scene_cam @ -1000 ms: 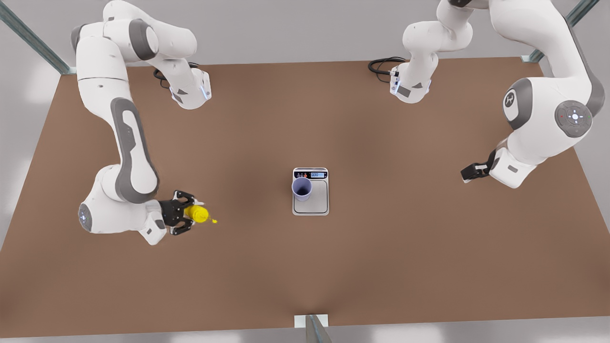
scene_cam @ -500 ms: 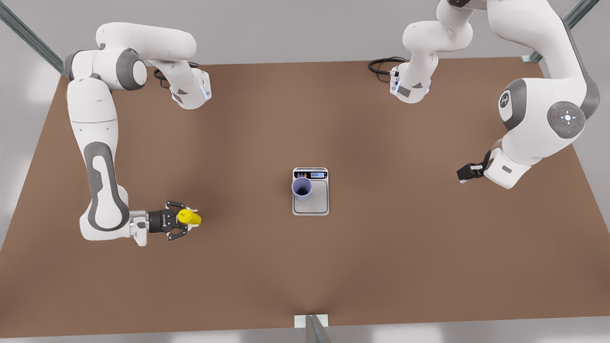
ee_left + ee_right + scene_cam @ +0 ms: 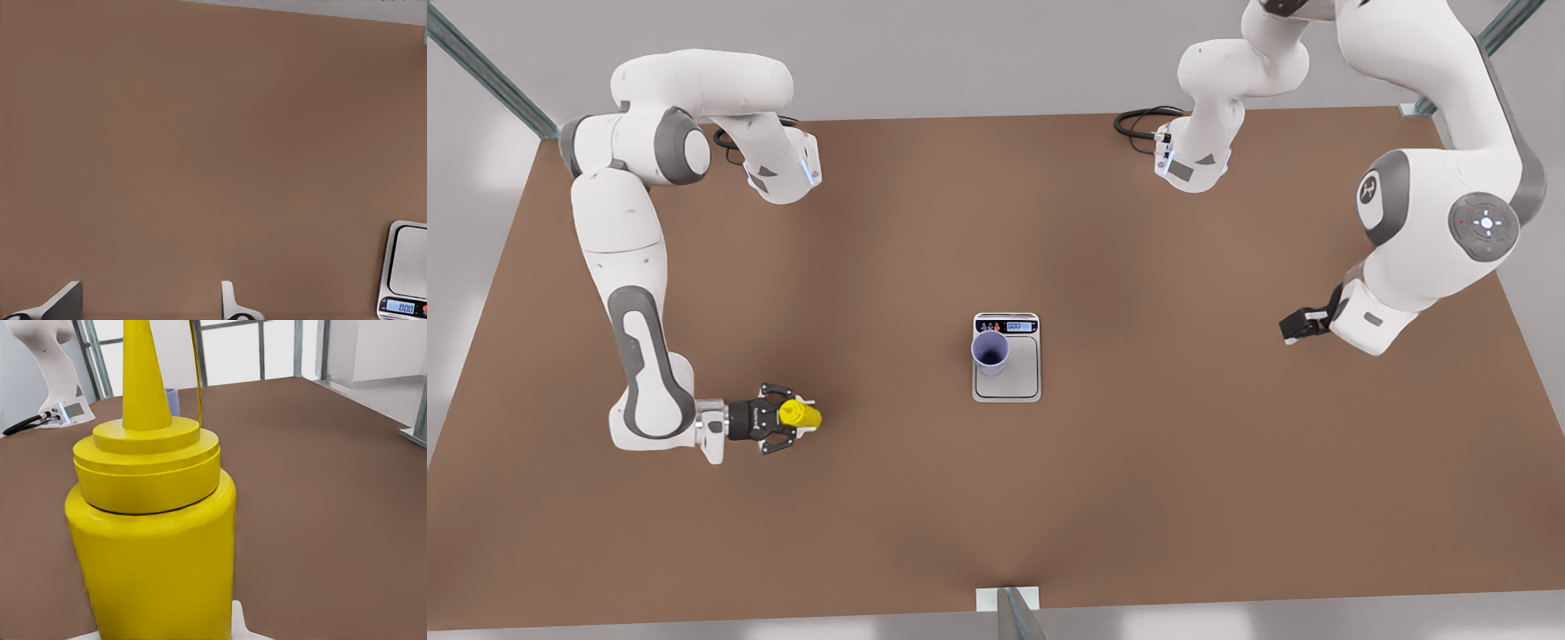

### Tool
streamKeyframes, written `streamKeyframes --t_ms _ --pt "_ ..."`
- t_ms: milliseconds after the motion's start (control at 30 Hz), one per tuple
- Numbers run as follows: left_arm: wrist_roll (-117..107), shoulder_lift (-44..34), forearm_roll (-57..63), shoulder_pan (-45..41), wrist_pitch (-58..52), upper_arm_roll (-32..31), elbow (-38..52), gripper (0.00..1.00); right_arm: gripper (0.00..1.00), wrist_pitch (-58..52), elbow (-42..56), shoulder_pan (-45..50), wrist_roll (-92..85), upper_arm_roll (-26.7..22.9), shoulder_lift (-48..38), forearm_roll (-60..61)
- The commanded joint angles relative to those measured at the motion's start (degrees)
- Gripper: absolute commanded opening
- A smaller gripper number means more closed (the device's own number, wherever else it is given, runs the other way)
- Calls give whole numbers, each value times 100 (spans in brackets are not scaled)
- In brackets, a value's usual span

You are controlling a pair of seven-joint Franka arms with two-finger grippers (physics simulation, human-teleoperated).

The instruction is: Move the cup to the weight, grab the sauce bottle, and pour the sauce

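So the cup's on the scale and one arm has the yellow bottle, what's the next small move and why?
Probably set the sauce bottle, gripped in the right pincer, down where it is and let it go; the cup already stands on the weight well apart from it. The left pincer waits, open.

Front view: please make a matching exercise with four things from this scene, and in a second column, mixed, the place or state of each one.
Things:
1. cup
2. sauce bottle
3. weight
4. left gripper

Places or states:
A. held in the right gripper, at the front view's left
B. lies flat in the middle of the table, display lit
C. open and holding nothing, at the front view's right
D. stands upright on the metal platform

Pairs: 1-D, 2-A, 3-B, 4-C
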Motion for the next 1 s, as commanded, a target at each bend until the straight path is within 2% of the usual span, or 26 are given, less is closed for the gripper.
streamKeyframes --t_ms 0,533,567,600,967 --pt "0 -9 1 -2 0 0 0 100 60 1 0 16 0 -5 0 38" --pt "0 17 1 7 35 0 0 100 71 -8 0 25 8 -5 44 56" --pt "0 17 1 -2 26 0 0 100 76 -8 0 25 0 -5 44 56" --pt "0 8 1 -2 18 0 0 100 100 -16 0 25 26 -5 44 56" --pt "0 17 1 -2 18 0 0 100 100 -87 -9 -11 43 -5 35 21"
